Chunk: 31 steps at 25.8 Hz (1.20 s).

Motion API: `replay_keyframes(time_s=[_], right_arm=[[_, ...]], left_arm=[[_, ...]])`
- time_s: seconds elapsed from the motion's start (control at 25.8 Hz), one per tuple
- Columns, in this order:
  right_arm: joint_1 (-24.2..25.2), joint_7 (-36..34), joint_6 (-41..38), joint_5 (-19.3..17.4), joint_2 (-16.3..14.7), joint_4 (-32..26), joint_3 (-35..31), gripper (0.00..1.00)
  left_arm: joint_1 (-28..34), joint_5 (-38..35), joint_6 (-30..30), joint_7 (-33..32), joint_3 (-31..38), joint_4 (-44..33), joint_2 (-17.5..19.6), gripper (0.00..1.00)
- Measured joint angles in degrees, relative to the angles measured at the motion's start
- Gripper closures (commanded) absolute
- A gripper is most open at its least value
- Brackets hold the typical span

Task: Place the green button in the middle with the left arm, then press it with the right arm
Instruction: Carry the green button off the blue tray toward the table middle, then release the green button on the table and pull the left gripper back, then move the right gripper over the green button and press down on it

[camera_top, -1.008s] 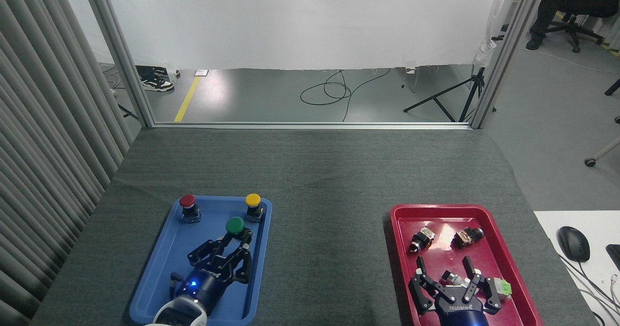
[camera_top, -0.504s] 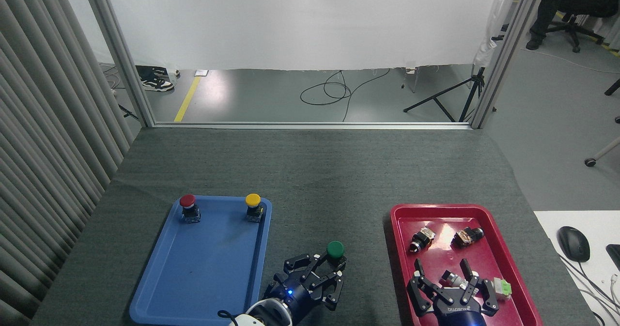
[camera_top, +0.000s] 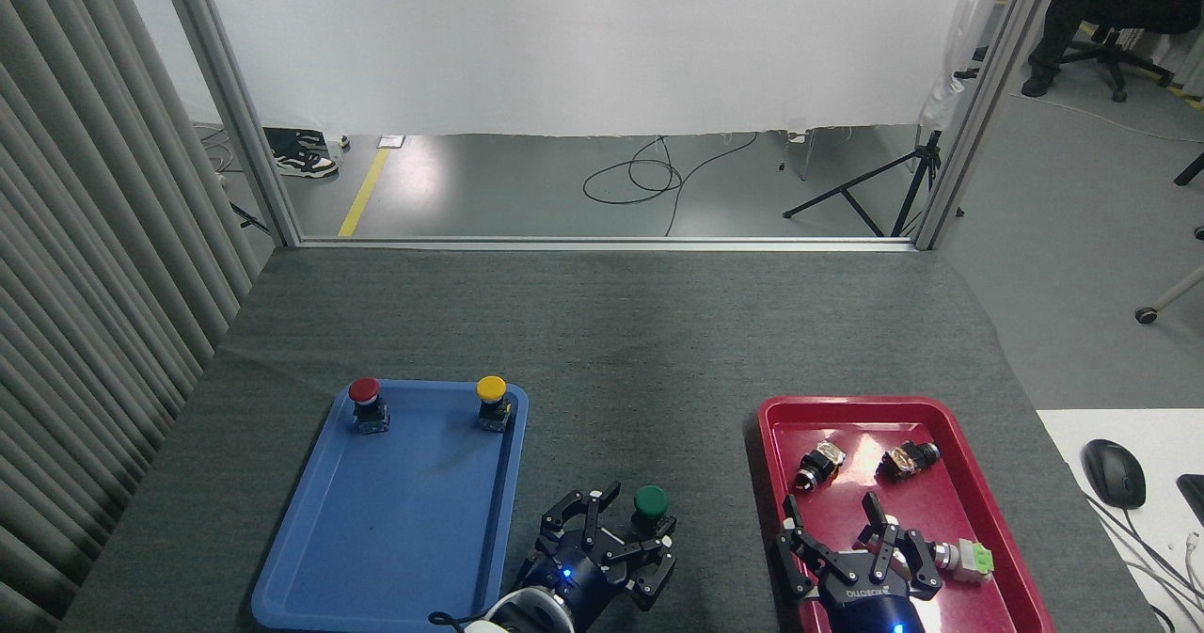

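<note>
While the left gripper stands spread around the green button, which sits on the middle of the grey cloth between the blue tray and the red tray, you appear to be finishing the placing step. Next, back the left arm clear and bring the right gripper, fingers closed, over the cap. Count three buttons: one green, one red, one yellow; two trays.
</note>
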Motion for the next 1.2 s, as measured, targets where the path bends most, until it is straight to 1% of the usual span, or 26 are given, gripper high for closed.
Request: replay_keyframes(time_s=[0.12, 0.16, 0.23, 0.31, 0.39, 0.5, 0.62, 0.74, 1.05, 1.2], right_arm=[[-0.4, 0.4, -1.1, 0.1, 0.2, 0.1, 1.0, 0.59], [-0.6, 0.6, -1.4, 0.2, 0.2, 0.1, 1.3, 0.66], [-1.1, 1.2, -2.2, 0.7, 0.3, 0.6, 2.1, 0.80], [-1.9, 1.4, -2.8, 1.7, 0.6, 1.2, 3.5, 0.90], [-3.1, 1.7, -2.9, 2.8, 1.1, 2.0, 5.2, 0.94], [-5.2, 2.3, -3.0, 4.5, 2.1, 3.8, 8.2, 0.95], [-7.0, 3.4, -3.0, 5.7, 3.1, 5.8, 10.4, 0.95], [-8.7, 4.3, -2.7, 6.4, 4.0, 8.5, 12.2, 0.94], [-11.5, 5.0, 0.4, 6.9, 5.8, 16.1, 15.2, 0.92], [-11.8, 4.8, 0.9, 7.0, 6.1, 18.0, 15.7, 0.92]], left_arm=[[3.3, 0.1, 1.3, -0.3, 0.4, -8.3, 1.1, 0.03], [4.7, 0.1, 2.4, -0.4, 0.8, -11.5, 2.0, 0.03], [8.1, 0.3, 6.6, -0.5, 2.2, -19.3, 4.8, 0.03], [12.0, 0.5, 11.1, -0.7, 4.6, -26.5, 8.1, 0.03], [15.8, 1.0, 14.3, -0.7, 8.4, -31.8, 11.3, 0.02], [20.0, 2.9, 14.8, -0.8, 15.1, -35.2, 14.2, 0.02], [22.3, 5.1, 11.8, -1.0, 21.2, -35.0, 15.4, 0.02], [23.1, 6.0, 9.8, -1.0, 24.8, -33.6, 15.6, 0.02], [23.3, 6.5, 8.8, -0.8, 26.8, -32.4, 15.7, 0.02], [23.1, 6.6, 8.8, -0.8, 26.9, -31.9, 15.7, 0.02]])
